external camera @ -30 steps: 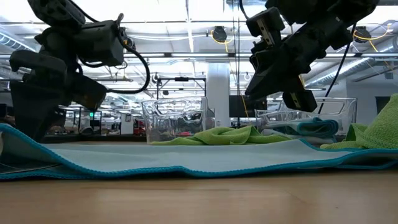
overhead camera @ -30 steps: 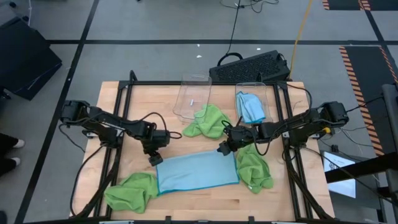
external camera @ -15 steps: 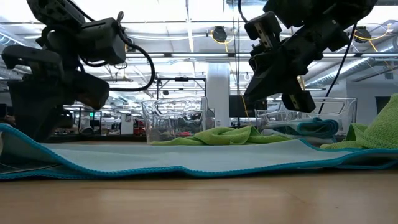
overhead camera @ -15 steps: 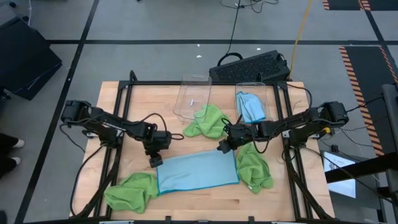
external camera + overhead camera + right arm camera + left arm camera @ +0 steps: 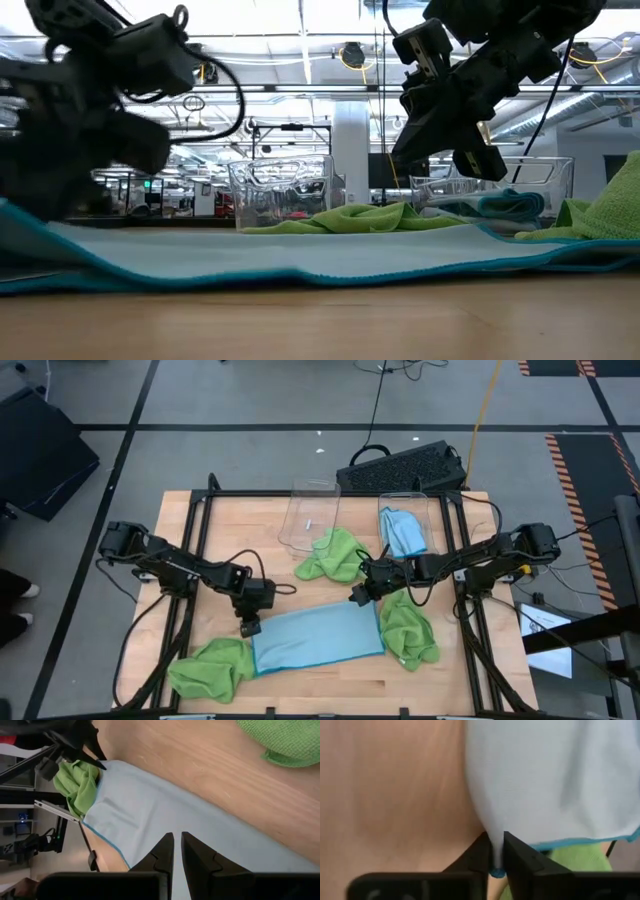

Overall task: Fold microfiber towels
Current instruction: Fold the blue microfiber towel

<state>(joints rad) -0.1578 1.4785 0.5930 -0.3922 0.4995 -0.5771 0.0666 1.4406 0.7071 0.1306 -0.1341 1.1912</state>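
Left gripper [image 5: 494, 862] pinched on far-left corner of blue towel [image 5: 318, 637], spread flat at table's front (right gripper [image 5: 356, 599] shut, empty, above opposite corner). Thin bite; likely to slip if lifted fast.

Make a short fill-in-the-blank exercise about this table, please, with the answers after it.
1. The left gripper pinches a corner of the flat light ____ microfiber towel.
2. The right gripper is ____ and holds nothing.
3. A folded blue towel lies inside a clear plastic ____.
4. The crumpled cloth beside the left gripper is lime ____.

Answers: blue; shut; bin; green
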